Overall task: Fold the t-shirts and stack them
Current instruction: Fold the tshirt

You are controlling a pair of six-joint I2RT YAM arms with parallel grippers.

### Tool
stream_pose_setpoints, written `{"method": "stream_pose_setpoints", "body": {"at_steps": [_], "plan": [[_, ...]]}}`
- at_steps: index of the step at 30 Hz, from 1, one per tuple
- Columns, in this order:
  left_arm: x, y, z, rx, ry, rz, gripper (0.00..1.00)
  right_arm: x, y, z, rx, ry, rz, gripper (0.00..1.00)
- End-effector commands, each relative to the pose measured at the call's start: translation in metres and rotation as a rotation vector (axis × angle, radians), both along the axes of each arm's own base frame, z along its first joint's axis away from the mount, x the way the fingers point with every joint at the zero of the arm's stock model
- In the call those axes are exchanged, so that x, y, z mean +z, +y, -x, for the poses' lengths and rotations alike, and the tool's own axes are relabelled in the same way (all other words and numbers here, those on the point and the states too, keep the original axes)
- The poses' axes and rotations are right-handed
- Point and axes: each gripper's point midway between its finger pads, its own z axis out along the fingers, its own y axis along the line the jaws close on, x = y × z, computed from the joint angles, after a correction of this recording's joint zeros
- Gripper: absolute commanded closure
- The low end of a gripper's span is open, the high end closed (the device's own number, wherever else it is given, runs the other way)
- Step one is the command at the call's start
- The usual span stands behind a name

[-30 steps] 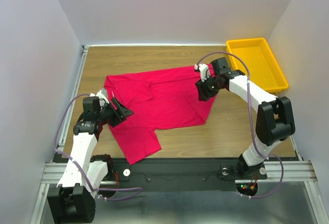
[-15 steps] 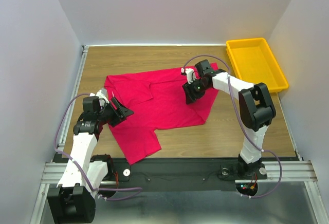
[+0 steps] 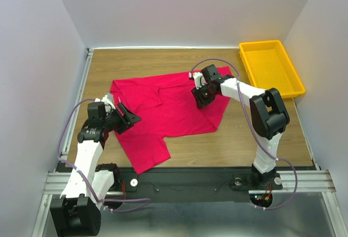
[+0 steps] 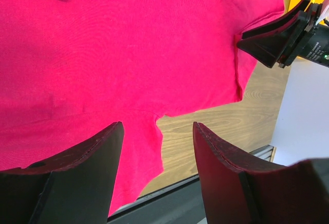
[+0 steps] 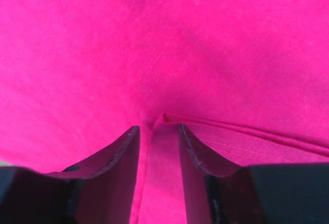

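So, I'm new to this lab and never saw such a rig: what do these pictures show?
Two robot arms are bolted at the near edge of a wooden table. The wide picture comes from a camera above and behind them; the two close-ups come from cameras on their wrists. A red t-shirt lies spread on the table, a yellow tray at the far right corner. The left end effector hovers open, holding nothing. The right end effector straddles a raised fold of the shirt; whether it grips it is unclear.
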Motion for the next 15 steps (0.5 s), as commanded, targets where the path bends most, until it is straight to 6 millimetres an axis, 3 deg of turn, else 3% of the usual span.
{"method": "stream_pose_setpoints", "body": {"at_steps": [1, 6, 10, 15], "plan": [[0.002, -0.002, 0.001, -0.025, -0.032, -0.004, 0.33, 0.001, 0.001, -0.014, -0.029, -0.071, 0.033, 0.60], [0.002, -0.003, 0.001, -0.026, -0.033, -0.003, 0.33, -0.001, 0.003, -0.011, -0.023, -0.069, 0.041, 0.71], [0.002, -0.002, 0.001, -0.022, -0.030, -0.005, 0.33, 0.001, 0.003, -0.011, -0.024, -0.073, 0.040, 0.86], [-0.002, 0.000, 0.002, -0.001, -0.009, -0.010, 0.33, 0.011, 0.005, -0.012, -0.033, -0.087, 0.025, 0.92]]}}
